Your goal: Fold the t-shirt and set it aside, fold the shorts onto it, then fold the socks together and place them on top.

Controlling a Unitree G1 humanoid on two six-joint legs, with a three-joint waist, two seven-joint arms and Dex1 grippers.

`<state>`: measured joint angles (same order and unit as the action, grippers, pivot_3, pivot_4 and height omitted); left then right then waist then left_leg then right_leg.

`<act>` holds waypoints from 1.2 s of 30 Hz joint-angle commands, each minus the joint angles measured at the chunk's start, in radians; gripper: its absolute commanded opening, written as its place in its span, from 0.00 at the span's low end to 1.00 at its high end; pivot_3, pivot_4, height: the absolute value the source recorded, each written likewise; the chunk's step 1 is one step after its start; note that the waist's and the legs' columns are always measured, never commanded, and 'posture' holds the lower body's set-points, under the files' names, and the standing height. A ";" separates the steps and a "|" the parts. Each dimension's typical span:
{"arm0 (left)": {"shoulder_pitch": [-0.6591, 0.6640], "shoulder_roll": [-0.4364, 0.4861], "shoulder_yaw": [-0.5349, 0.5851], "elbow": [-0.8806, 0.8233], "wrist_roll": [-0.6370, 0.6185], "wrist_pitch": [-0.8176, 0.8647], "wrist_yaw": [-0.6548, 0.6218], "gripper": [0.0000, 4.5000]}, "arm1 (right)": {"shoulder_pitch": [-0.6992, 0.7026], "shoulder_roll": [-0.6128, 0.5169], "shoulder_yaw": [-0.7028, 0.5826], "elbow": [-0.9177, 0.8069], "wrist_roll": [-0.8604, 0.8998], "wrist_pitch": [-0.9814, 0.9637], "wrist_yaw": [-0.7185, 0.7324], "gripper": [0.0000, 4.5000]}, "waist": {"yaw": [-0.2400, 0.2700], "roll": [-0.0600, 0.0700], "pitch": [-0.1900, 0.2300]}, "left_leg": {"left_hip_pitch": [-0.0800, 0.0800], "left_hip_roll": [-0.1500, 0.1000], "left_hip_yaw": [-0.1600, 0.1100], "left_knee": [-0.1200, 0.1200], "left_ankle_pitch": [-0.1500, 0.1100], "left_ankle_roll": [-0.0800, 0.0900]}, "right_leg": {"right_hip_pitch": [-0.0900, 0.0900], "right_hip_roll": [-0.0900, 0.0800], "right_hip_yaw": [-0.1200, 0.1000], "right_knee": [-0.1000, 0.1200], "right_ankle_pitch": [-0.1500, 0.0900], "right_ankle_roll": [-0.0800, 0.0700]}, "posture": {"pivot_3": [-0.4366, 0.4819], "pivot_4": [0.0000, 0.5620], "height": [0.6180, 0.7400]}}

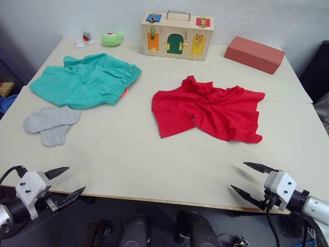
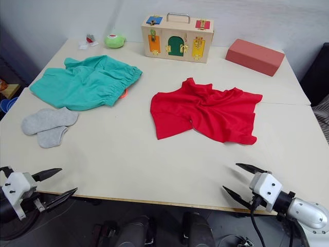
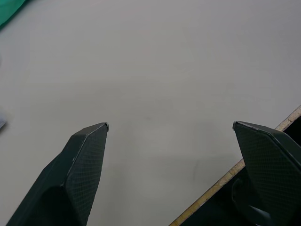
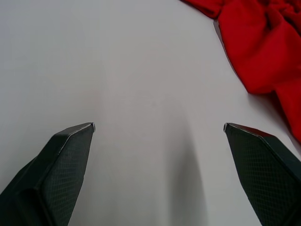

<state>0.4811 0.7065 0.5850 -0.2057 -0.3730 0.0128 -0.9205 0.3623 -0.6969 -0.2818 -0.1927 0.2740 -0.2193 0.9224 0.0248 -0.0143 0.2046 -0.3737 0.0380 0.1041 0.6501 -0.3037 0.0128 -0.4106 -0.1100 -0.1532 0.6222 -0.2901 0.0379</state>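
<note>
**Clothes lie unfolded, both grippers spread at the near edge**

The t-shirt (image 1: 208, 113) lies crumpled right of the worktop's (image 1: 154, 154) centre. The shorts (image 1: 85, 80) are spread at the far left, an orange bit of drawstring peeking from under their waistband. The socks (image 1: 50, 122) lie overlapping just in front of the shorts, nearer the left edge.

At the far edge stands a wooden latch box (image 1: 177, 36) (its little doors all shut, contents hidden), with a salmon-red block (image 1: 254, 54) to its right and a green round object (image 1: 111, 38) to its left.

The left gripper (image 1: 66, 182) and right gripper (image 1: 252, 180) hover at the near edge, fingers wide apart, holding nothing.
</note>
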 commanded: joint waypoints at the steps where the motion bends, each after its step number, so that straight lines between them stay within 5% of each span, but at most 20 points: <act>1: 0.011 0.013 0.006 -0.050 -0.069 0.066 -0.024 0.99 | 0.001 0.011 0.000 -0.019 0.009 -0.015 -0.009 1.00 | 0.000 0.000 0.000 | 0.000 0.000 0.000 0.000 0.000 0.000 | 0.000 0.000 0.000 0.000 0.000 0.000 | 0.48 0.27 1.00; 12: -0.080 0.053 -0.028 -0.117 -0.173 0.214 -0.072 0.99 | 0.003 0.041 0.002 -0.039 0.015 -0.016 -0.035 1.00 | 0.000 0.000 0.000 | 0.000 0.000 0.000 0.000 0.000 0.000 | 0.000 0.000 0.000 0.001 0.000 0.000 | 0.48 0.27 1.00; 17: -0.249 0.120 -0.111 -0.141 -0.181 0.320 -0.045 0.99 | -0.007 0.028 -0.023 -0.079 0.039 0.034 -0.049 1.00 | 0.001 0.000 0.000 | 0.000 0.000 0.000 0.001 0.001 0.000 | 0.000 0.000 0.000 0.002 0.000 0.000 | 0.48 0.27 1.00; 25: -0.751 0.123 -0.510 -0.063 -0.037 0.394 -0.047 0.99 | -0.153 -0.045 -0.026 -0.086 -0.009 0.150 -0.104 1.00 | -0.001 0.000 0.000 | 0.002 -0.002 0.001 0.001 0.004 -0.003 | 0.001 0.000 0.002 0.005 0.001 0.001 | 0.48 0.27 1.00; 32: -1.114 -0.056 -0.810 0.264 0.234 0.288 -0.004 0.99 | -0.393 -0.090 0.097 0.087 -0.198 0.248 -0.185 1.00 | -0.001 0.000 0.000 | 0.004 -0.003 0.006 0.001 0.007 -0.006 | -0.001 0.003 0.007 0.006 0.002 0.002 | 0.48 0.27 1.00; 36: -1.213 -0.130 -0.880 0.427 0.329 0.231 0.008 0.99 | -0.475 -0.097 0.153 0.173 -0.257 0.255 -0.195 1.00 | -0.002 0.000 0.000 | 0.003 -0.003 0.008 0.001 0.008 -0.005 | -0.002 0.005 0.010 0.005 0.002 0.003 | 0.48 0.27 1.00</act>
<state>-0.7001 0.5885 -0.2866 0.1784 -0.0812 0.2725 -0.9252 -0.0941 -0.7762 -0.1304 -0.0378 0.0372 0.0348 0.7386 0.0226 -0.0144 0.2043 -0.3712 0.0351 0.1139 0.6514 -0.2961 0.0076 -0.4130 -0.1045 -0.1421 0.6276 -0.2881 0.0411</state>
